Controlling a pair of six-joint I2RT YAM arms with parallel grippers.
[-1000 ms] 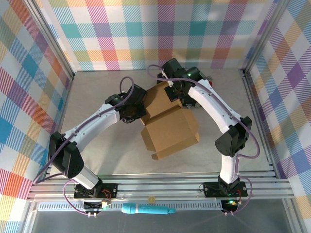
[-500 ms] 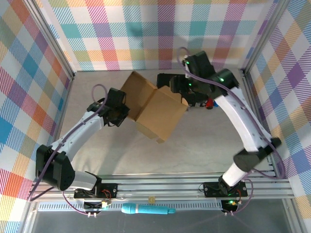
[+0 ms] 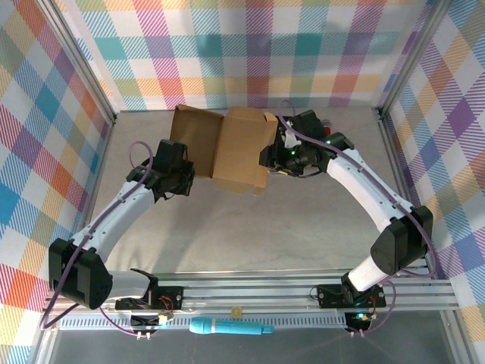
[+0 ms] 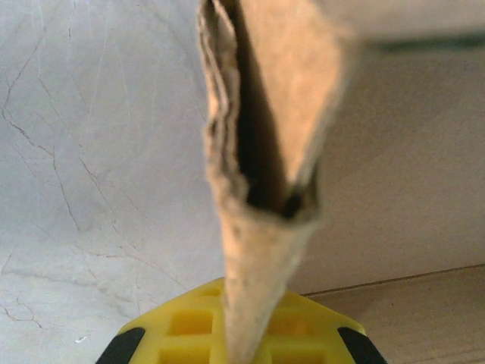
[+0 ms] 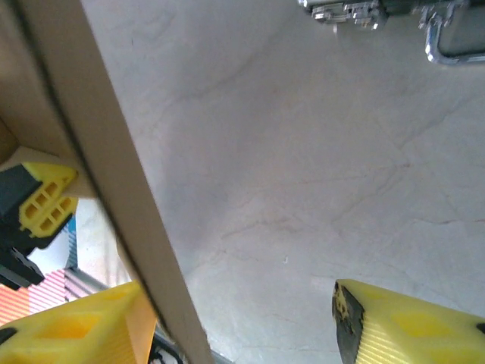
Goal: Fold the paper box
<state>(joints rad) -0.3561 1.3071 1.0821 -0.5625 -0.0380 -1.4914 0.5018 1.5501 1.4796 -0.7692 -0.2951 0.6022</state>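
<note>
The paper box [image 3: 231,148] is brown cardboard, partly folded, lifted near the back of the table with one flap [image 3: 193,136] spread to the left. My left gripper [image 3: 184,173] is shut on the box's lower left edge. In the left wrist view the doubled cardboard edge [image 4: 258,189] runs down between the yellow jaws of that gripper [image 4: 254,337]. My right gripper [image 3: 270,157] stands open at the box's right side. In the right wrist view a cardboard edge [image 5: 114,174] slants past the left finger [image 5: 76,326], and the right finger [image 5: 409,326] is well apart from it.
A metal handle and latches [image 5: 447,38] of a black case lie just beyond the right gripper, near the back right. Aluminium posts [image 3: 91,83] and plaid walls close in the table. A teal tool [image 3: 231,327] lies on the front rail.
The right gripper has opened and let go of the box. The left arm has carried the box back and to the left, turning it; the right arm followed to its right side.
</note>
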